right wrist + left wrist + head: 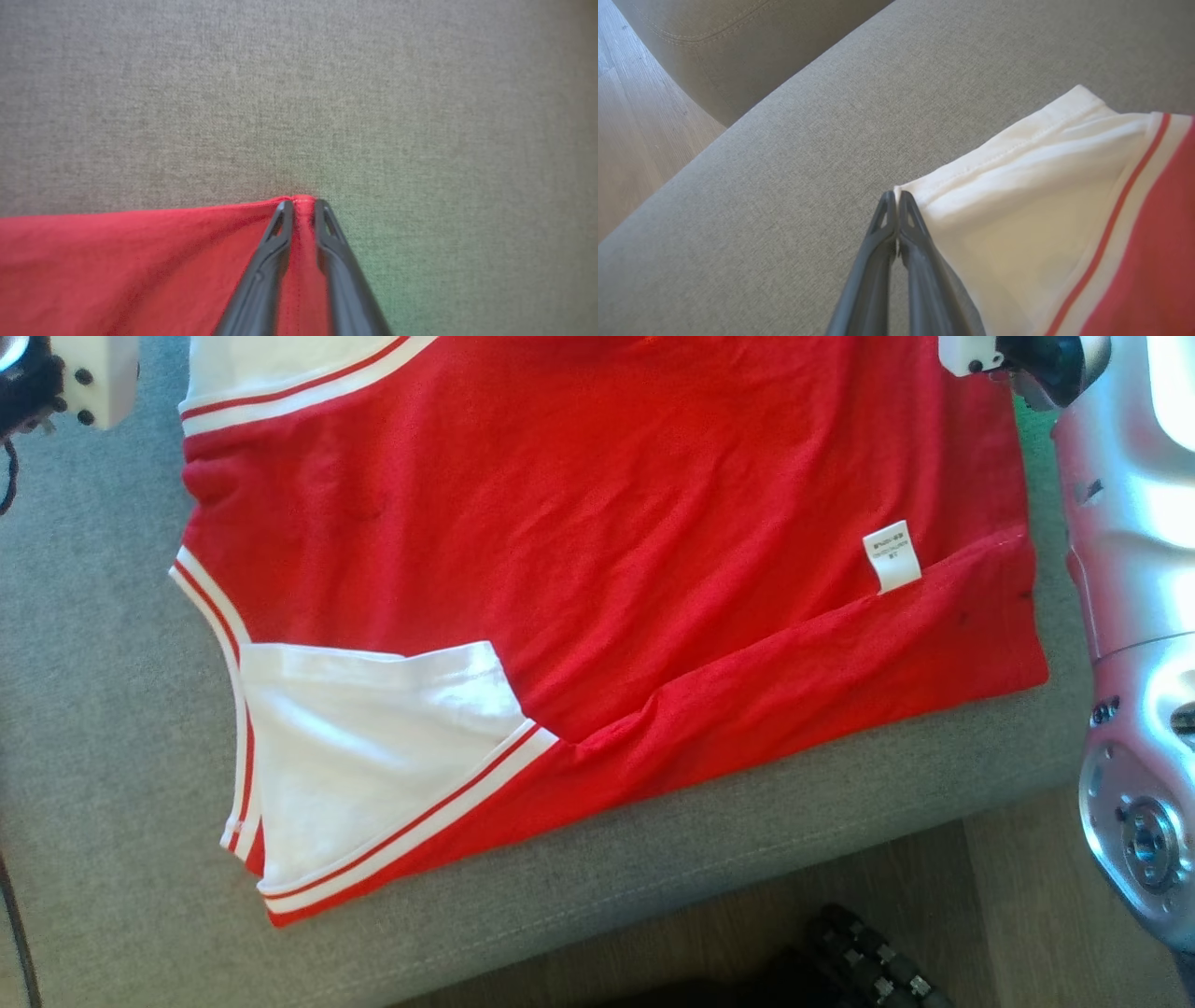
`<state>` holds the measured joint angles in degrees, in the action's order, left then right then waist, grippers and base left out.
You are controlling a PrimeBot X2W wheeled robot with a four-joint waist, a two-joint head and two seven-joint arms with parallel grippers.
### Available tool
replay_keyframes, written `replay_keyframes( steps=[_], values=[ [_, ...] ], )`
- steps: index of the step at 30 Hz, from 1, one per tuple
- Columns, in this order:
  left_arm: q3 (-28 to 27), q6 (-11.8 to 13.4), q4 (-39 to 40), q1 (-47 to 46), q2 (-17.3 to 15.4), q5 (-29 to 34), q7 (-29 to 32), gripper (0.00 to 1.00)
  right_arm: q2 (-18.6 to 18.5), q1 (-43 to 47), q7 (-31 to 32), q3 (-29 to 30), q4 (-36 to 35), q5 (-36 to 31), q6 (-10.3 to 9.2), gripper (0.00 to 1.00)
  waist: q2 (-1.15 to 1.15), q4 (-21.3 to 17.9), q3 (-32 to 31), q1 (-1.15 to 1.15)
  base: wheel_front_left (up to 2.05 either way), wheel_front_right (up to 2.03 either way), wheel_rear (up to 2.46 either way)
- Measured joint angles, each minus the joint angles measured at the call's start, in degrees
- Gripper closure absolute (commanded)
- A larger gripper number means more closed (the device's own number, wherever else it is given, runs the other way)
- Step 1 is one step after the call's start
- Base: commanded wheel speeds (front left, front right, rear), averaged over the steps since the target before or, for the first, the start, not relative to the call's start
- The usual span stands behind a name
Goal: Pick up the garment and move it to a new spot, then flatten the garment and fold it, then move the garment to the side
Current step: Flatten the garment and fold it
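Garment [607, 523]: red top w/ white sleeves and red/white stripe trim, lying spread on the grey cushion [93, 756]. Mostly flat, light wrinkles. One long fold runs diagonally from the near sleeve [373, 747] out to the right-hand edge, so a red strip overlaps along the near side. Small white care label [892, 555] sits face up just above that fold, near the right edge. The near corner comes close to the cushion's front edge, w/ wood floor [1008, 877] beyond it.

Left gripper [896, 198]: fingers pressed together, tips right at the corner of the far white sleeve's hem. A sliver of white shows between the tips, so it looks like it's pinching that corner. Fabric around it lies low on the cushion. In the left wrist view there's a 2nd upholstered piece [738, 46] beyond the cushion, plus floor at the left.

Right gripper [303, 205]: fingers close but not touching, narrow gap. The red hem corner sits exactly in that gap, w/ its tip poking just past the fingertips. Can't tell if it's clamped or just straddled. The view is a bit soft. The red edge runs off left from the tips, w/ bare cushion ahead and to the right.

Head view: silver right arm [1130, 616] comes down the right side, beside the garment's right edge. Pale left wrist housing [93, 373] is at the top left corner, just off the far sleeve.
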<state>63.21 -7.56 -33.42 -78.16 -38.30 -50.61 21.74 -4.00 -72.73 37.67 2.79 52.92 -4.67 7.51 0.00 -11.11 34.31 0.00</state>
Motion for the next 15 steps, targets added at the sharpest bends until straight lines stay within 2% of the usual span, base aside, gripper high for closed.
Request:
replay_keyframes(
  steps=[5, 15],
  values=[
    [1.1, 0.0, -0.1, -1.5, 0.1, 0.0, -2.1, 1.00, -0.1, -0.6, -3.7, 1.5, 0.8, -0.9, 0.00, 1.00, 0.00, 0.8, 0.3, 0.00, 0.00, 0.00, 0.00],
    [2.3, 0.0, -1.4, -5.4, -0.2, 1.8, -14.6, 1.00, -1.3, -2.1, -17.4, 4.7, 2.3, -1.2, 0.00, 1.00, 0.00, 2.1, 0.2, 0.00, 0.00, 0.00, 0.00]
  ],
)
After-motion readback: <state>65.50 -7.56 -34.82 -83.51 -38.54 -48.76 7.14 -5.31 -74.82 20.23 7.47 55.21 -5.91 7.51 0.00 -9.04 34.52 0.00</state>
